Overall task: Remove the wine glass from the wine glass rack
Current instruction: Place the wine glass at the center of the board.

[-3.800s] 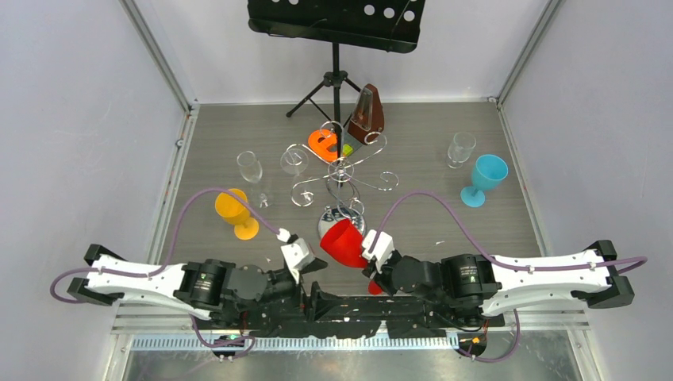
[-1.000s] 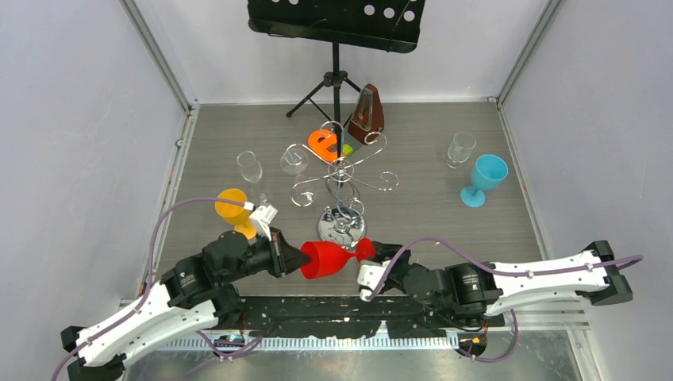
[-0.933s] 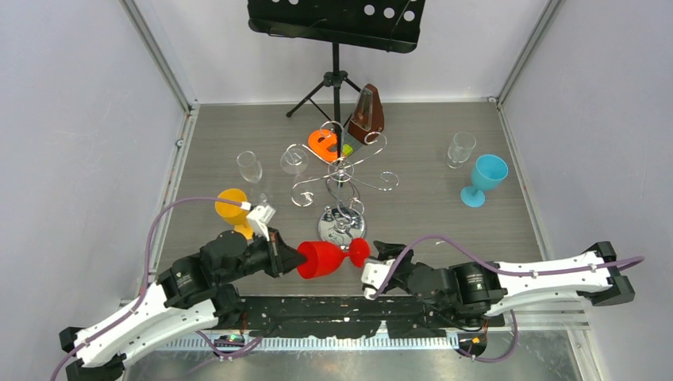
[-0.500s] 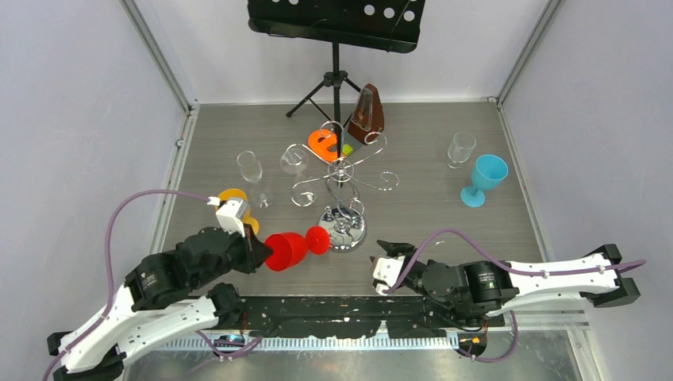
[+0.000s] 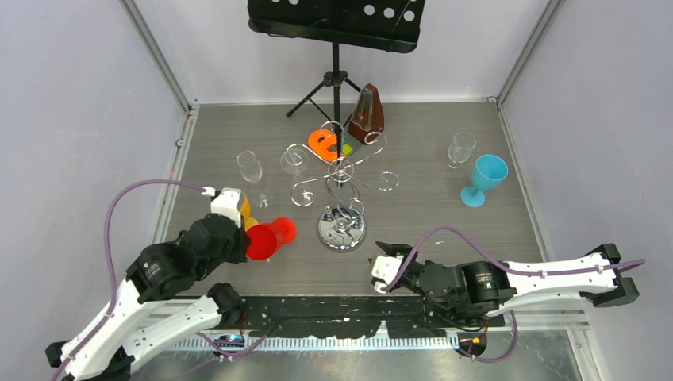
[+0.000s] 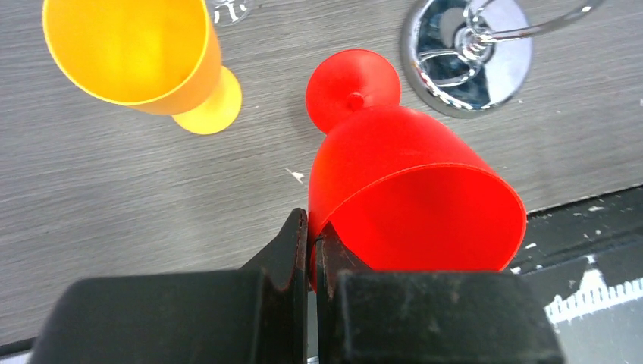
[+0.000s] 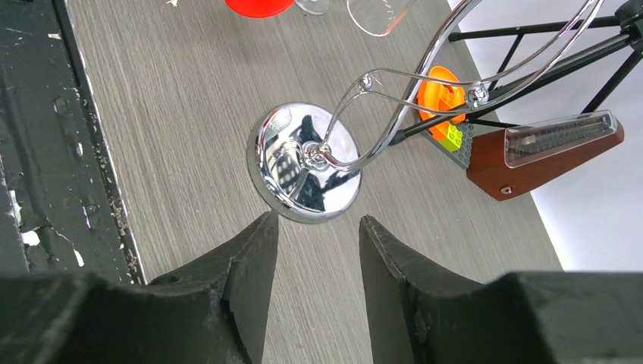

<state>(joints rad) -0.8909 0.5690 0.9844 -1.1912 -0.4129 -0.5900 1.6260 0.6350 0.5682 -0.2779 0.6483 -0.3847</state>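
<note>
My left gripper (image 5: 248, 240) (image 6: 311, 225) is shut on the rim of a red plastic wine glass (image 5: 267, 238) (image 6: 409, 178). The glass lies tilted on its side, foot pointing away toward the rack, well above the table at the front left. The wine glass rack (image 5: 341, 169), a chrome wire tree on a round mirror base (image 7: 303, 163), stands mid-table to the glass's right. My right gripper (image 5: 386, 255) (image 7: 315, 221) is open and holds nothing, well above the table just in front of the rack's base.
An orange goblet (image 6: 133, 53) stands right beside the red glass. Clear glasses (image 5: 249, 167) (image 5: 294, 161) (image 5: 460, 148), a blue goblet (image 5: 484, 178), a brown metronome (image 5: 368, 113), an orange letter block (image 5: 323, 144) and a black music stand (image 5: 336, 22) fill the back.
My left arm has carried the red glass leftward, from in front of the rack's base to beside the orange goblet. My right gripper, apart from the glass's foot, has drawn back slightly.
</note>
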